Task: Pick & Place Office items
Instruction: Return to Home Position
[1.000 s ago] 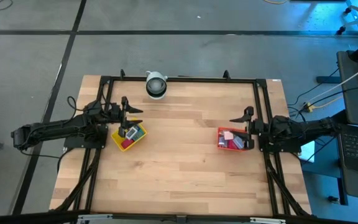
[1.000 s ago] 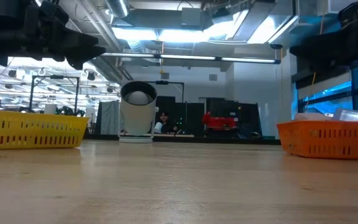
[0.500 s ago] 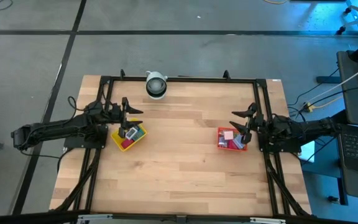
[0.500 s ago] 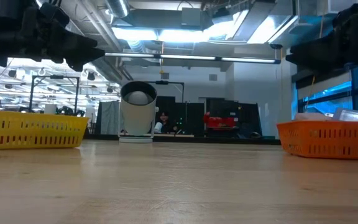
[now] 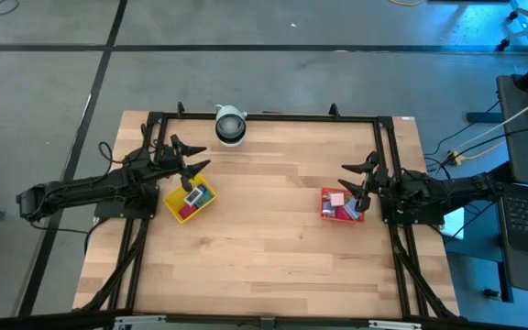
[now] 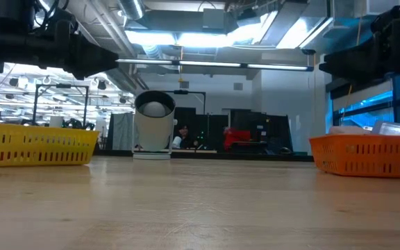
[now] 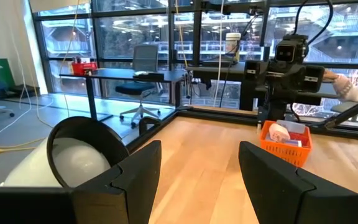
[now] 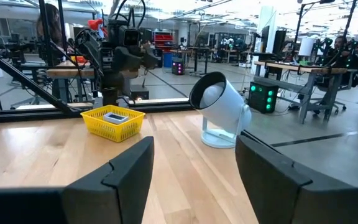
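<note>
The office items lie in two trays. Red, blue and white pieces (image 5: 193,198) fill the yellow tray (image 5: 171,207) at the table's left. Pink and pale pieces (image 5: 341,203) lie in the red-orange tray (image 5: 324,206) at the right. My left gripper (image 5: 189,156) hovers open above the yellow tray's far edge, pointing level across the table. My right gripper (image 5: 362,178) hovers open above the red-orange tray's right side, pointing level toward the table's left. Nothing sits between the fingers in the left wrist view (image 7: 197,162) or in the right wrist view (image 8: 194,155).
A round white-and-grey cylinder (image 5: 230,126) stands left of the middle of the far edge, on a small base (image 8: 219,138). A black frame (image 5: 264,116) runs around the table. Bare wood (image 5: 264,229) lies between the two trays. Desks and people show in the room beyond.
Both grippers have swung at the wrist without travelling. My left gripper has turned from pointing straight across toward the far edge and the cylinder. My right gripper has likewise turned toward the far edge. Both stay open. The trays and pieces have not moved.
</note>
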